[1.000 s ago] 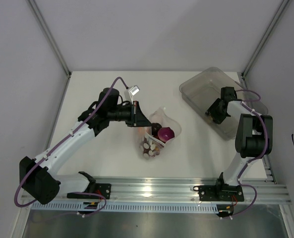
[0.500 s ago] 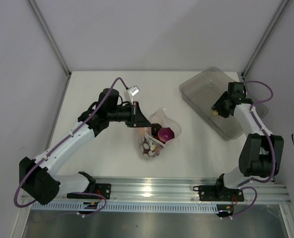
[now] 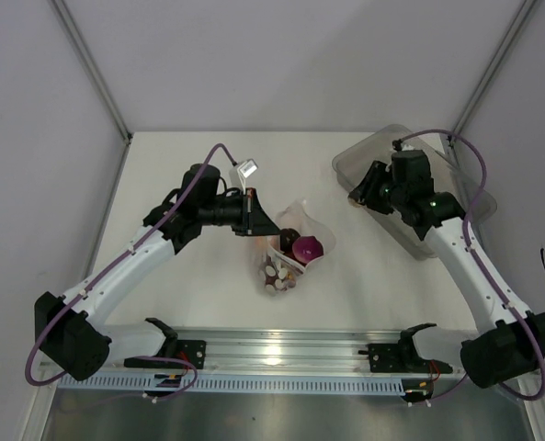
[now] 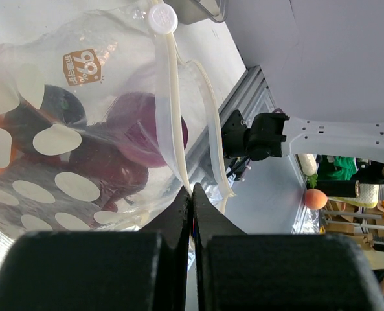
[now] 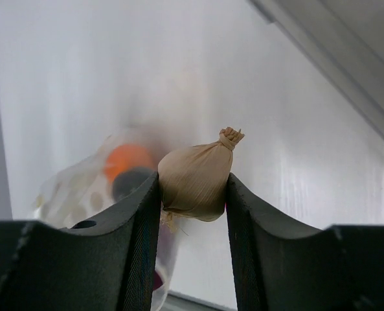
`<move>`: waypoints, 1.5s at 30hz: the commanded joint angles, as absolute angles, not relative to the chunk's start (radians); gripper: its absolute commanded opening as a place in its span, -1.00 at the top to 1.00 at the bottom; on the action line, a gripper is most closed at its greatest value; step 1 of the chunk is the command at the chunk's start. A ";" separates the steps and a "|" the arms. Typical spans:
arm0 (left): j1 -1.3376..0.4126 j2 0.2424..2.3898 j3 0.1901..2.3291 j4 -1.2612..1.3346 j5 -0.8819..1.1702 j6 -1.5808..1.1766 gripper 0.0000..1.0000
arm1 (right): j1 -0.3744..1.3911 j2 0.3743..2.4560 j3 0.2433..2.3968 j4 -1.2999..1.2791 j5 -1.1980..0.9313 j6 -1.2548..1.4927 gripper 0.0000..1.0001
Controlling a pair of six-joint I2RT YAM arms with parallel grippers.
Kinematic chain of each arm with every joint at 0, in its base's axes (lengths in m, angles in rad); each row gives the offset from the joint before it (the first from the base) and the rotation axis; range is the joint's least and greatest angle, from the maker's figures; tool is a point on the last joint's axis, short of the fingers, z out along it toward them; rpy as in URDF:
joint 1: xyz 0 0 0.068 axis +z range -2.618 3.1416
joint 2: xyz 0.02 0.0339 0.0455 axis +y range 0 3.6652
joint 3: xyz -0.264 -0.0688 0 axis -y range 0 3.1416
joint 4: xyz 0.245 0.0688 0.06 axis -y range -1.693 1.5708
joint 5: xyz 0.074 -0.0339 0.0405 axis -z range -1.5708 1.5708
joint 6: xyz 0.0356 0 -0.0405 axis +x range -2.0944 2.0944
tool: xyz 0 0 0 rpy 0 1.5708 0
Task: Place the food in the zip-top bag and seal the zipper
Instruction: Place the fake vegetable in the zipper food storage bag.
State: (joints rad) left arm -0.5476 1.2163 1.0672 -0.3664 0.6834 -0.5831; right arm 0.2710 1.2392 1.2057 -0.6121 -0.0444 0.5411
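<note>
So on the left, the left arm reached out over the white bench. Its jaws were pinched fully together on the mouth edge of the clear crinkly plastic zip-top bag, right where the thin whitish zipper strip ran down into them. A small round white button sat at the far end of that strip in the left wrist view.

The bag rested on the bench roughly midway between the two arms. It was printed with white dots and a little orange label, and the two sides of its mouth stood apart. Inside, the purple-red onion-like ball was nearest the opening, with a dark plum-like ball behind it. The orange ball was in there too. Some dark red stuff lower down might've been the grapes, but I couldn't really tell through the plastic.

Over to the right, well apart from the bag, the right arm had its jaws partway closed. They were squeezing a tan garlic-like bulb with a twisted top, one jaw on each side, up off the bench. From above they hung by the left edge of the rigid clear rectangular plastic bin, which sat at the back right of the bench. The bag showed up blurry behind the bulb in the right wrist view.
</note>
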 commanded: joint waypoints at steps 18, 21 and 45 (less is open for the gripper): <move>-0.551 1.178 1.109 -0.388 0.661 -0.568 0.99 | 0.805 1.272 1.301 -0.597 -0.049 0.512 0.17; -0.552 1.174 1.112 -0.394 0.660 -0.566 0.99 | 0.813 1.301 1.308 -0.594 -0.040 0.506 -0.08; -0.552 1.174 1.114 -0.397 0.666 -0.561 0.99 | 0.798 1.227 1.278 -0.778 0.242 0.362 -0.23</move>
